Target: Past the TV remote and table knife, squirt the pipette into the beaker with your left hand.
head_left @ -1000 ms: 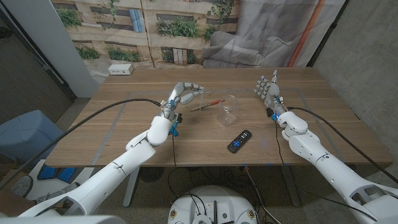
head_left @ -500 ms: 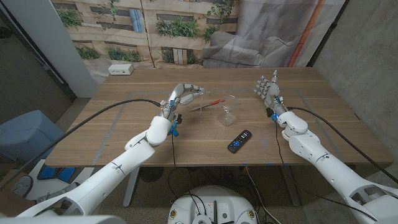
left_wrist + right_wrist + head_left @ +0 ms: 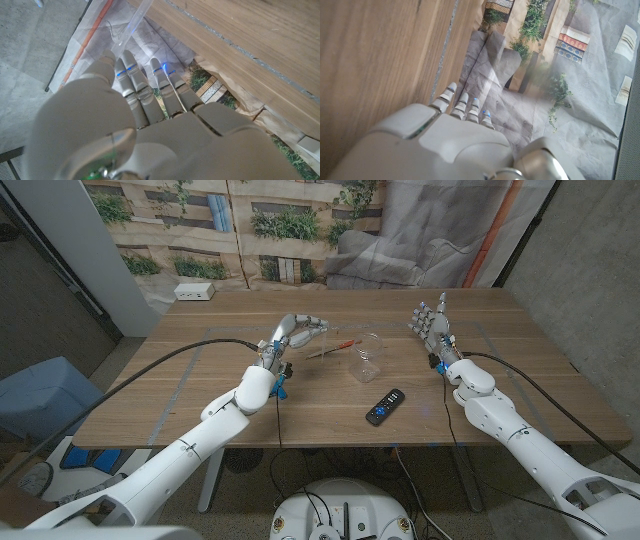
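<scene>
Currently the white left hand [image 3: 298,328] holds a clear plastic pipette [image 3: 134,20] between thumb and fingers, raised above the wooden table [image 3: 200,395], left of the clear glass beaker [image 3: 367,358]. Between hand and beaker lies a slim table knife with a reddish handle [image 3: 333,348]; the black TV remote [image 3: 385,407] sits nearer the table's front edge. The right hand [image 3: 431,322] stands upright with fingers spread, holding nothing. Risk: the hand is well short of the beaker, so squeezing now would wet the table. The beaker looks light; a knock from the pipette tip could tip it.
</scene>
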Controlling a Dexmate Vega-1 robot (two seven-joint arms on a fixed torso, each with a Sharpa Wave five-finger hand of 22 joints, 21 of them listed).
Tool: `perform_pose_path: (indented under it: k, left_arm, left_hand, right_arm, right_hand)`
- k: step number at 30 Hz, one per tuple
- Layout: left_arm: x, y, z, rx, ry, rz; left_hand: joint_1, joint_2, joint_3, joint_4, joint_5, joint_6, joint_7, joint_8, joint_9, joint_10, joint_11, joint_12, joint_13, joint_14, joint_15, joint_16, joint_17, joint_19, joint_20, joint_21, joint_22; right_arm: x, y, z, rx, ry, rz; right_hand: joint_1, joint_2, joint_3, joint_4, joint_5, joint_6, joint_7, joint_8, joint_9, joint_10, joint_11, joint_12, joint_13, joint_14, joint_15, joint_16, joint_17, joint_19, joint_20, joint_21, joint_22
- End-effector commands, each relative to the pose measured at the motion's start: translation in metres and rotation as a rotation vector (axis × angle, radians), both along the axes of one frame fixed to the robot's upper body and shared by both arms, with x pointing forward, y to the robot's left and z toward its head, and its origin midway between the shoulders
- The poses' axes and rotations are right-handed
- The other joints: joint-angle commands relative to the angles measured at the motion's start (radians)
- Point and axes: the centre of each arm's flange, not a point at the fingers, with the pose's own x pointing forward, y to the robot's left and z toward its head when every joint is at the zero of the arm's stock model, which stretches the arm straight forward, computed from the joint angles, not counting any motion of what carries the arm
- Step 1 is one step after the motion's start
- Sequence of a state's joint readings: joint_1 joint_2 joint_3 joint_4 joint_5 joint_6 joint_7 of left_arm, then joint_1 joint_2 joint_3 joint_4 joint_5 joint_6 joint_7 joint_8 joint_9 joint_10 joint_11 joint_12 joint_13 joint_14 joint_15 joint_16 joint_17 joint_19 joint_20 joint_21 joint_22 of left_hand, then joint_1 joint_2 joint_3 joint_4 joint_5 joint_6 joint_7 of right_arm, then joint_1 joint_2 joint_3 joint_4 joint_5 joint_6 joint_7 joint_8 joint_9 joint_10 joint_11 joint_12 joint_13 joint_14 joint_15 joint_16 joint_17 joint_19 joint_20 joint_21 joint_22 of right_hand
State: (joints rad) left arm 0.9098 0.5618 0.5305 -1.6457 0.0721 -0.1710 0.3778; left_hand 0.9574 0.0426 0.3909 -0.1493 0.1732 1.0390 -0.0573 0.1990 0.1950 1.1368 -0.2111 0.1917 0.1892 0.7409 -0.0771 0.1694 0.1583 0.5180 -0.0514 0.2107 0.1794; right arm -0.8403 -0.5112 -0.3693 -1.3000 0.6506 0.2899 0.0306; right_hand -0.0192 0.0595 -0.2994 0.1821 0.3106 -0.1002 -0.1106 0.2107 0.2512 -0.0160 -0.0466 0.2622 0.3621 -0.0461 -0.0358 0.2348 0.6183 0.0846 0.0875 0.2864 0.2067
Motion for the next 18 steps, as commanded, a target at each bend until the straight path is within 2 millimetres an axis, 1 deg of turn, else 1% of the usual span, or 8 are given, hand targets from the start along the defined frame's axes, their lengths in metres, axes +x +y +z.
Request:
perform_pose_path:
  k: [1, 7, 18]
  left_arm:
    - [0.0017, 0.0003, 0.0013, 0.001, 0.004, -0.006]
    - [0.0017, -0.0005, 0.0013, -0.001, 0.005, -0.009]
    - [-0.0006, 0.0001, 0.0048, 0.002, -0.006, -0.007]
  left_hand:
    - [-0.02, -0.004, -0.004, 0.001, -0.002, -0.012, -0.001, -0.007, 0.001, -0.014, 0.0, -0.002, 0.002, -0.007, -0.133, -0.003, 0.003, -0.002, -0.056, 0.001, 0.002]
    - [-0.033, -0.005, -0.005, 0.003, -0.002, -0.021, 0.0, -0.009, 0.001, -0.021, 0.0, -0.001, 0.002, -0.009, -0.132, -0.002, 0.003, -0.005, -0.053, 0.0, 0.003]
    - [-0.048, -0.006, 0.0, -0.001, -0.001, -0.035, 0.002, -0.009, 0.0, -0.04, 0.0, 0.0, 0.003, -0.016, -0.132, -0.003, 0.003, -0.01, -0.047, 0.0, 0.003]
  right_arm:
    - [-0.0001, 0.0002, -0.0001, 0.0, 0.0, 0.0]
    - [0.0, 0.0002, 0.0, 0.0, 0.0, 0.0]
    - [-0.0001, 0.0001, -0.0001, 0.0, 0.0, 0.0]
  right_hand:
    - [0.0, 0.058, -0.007, 0.0, 0.006, 0.003, -0.009, 0.007, 0.003, -0.004, -0.004, 0.004, 0.003, -0.011, -0.078, 0.002, 0.005, 0.003, 0.0, 0.004, 0.005]
    - [0.0, 0.058, -0.007, 0.0, 0.006, 0.003, -0.009, 0.007, 0.003, -0.004, -0.006, 0.003, 0.003, -0.01, -0.078, 0.003, 0.005, 0.003, 0.0, 0.004, 0.005]
    - [0.0, 0.058, -0.007, 0.001, 0.006, 0.002, -0.009, 0.007, 0.003, -0.003, -0.003, 0.004, 0.003, -0.01, -0.079, 0.002, 0.005, 0.003, 0.001, 0.004, 0.005]
